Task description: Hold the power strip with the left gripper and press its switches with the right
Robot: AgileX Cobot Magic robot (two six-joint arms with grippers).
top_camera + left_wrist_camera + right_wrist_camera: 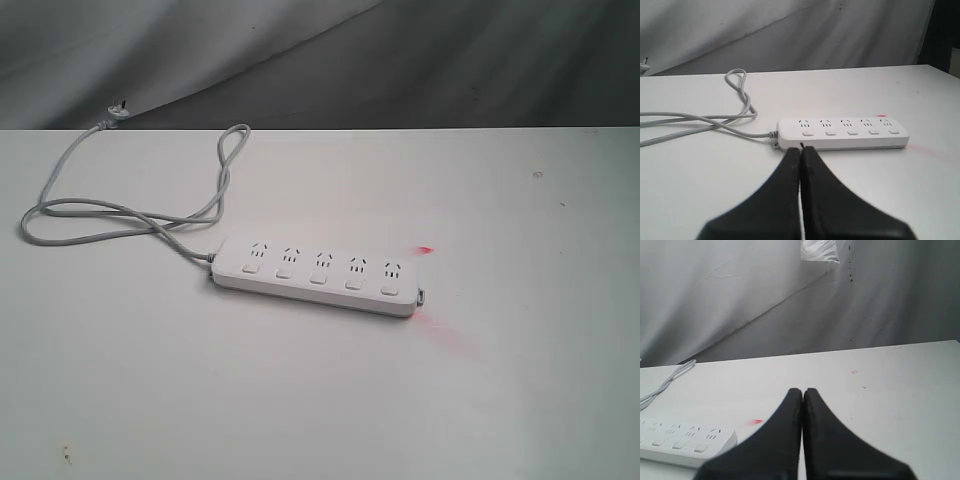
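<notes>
The white power strip (317, 277) lies flat near the middle of the white table, with its five sockets and its row of switches (318, 278) facing up. Its grey cord (130, 212) loops away to the back left. No arm shows in the exterior view. In the left wrist view my left gripper (801, 148) is shut and empty, its tips close in front of the power strip (842, 133) near the cord end. My right gripper (803, 391) is shut and empty too, with the power strip (682, 441) off to one side of it.
The cord's plug (117, 110) hangs at the table's back edge against a grey cloth backdrop (400, 60). A small red light patch (425, 250) lies on the table (520, 380) by the strip's right end.
</notes>
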